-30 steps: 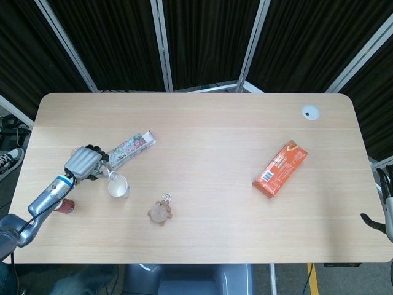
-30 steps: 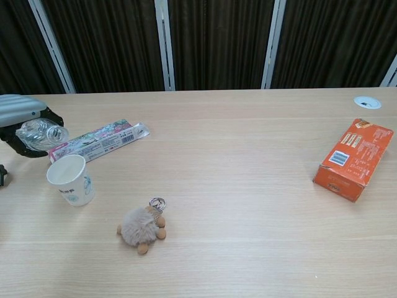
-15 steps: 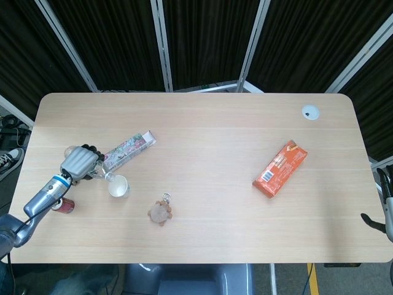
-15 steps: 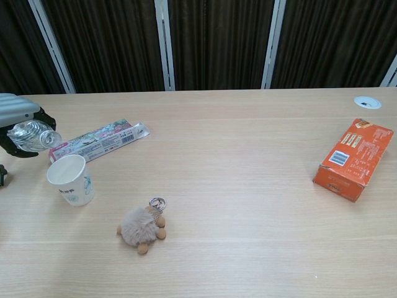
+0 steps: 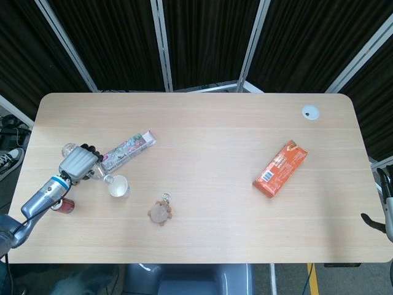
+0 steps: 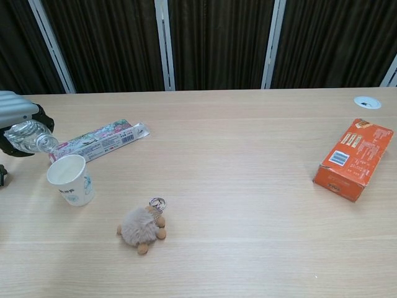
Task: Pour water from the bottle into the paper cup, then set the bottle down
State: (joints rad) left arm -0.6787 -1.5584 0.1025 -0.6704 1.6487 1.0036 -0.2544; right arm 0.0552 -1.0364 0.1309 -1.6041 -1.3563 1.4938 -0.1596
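A: Bottle position?

B: The clear bottle (image 5: 92, 173) is held tilted above the table's (image 5: 202, 141) left side, its neck aimed down toward 4 o'clock at the paper cup (image 5: 118, 185). In the chest view the mouth of the bottle (image 6: 30, 136) sits just above and to the left of the cup (image 6: 71, 179) rim.

A: Who holds it?

B: The left hand (image 5: 76, 165). Fingers are wrapped around the bottle body (dark fingertips show along its far side in the head view). The chest view catches only the edge of that hand (image 6: 17, 107) at the left border.

A: Cup state?

B: Upright, white with a small printed pattern, standing on the table at about 4 o'clock from the hand. Whether it holds water cannot be told.

A: Right hand?

B: Only part of it shows, with dark fingers, at the right border of the head view; the hand is out of the chest view.

A: Surroundings?

B: A long flat patterned box (image 5: 126, 149) lies at 1 o'clock from the cup, just beside the bottle. A small red object (image 5: 63, 205) sits under the left forearm. A fluffy brown keychain toy (image 5: 160, 212) lies at 5 o'clock from the cup. An orange box (image 5: 280, 168) lies well apart on the right half. A round white grommet (image 5: 311, 112) is near the far right corner.
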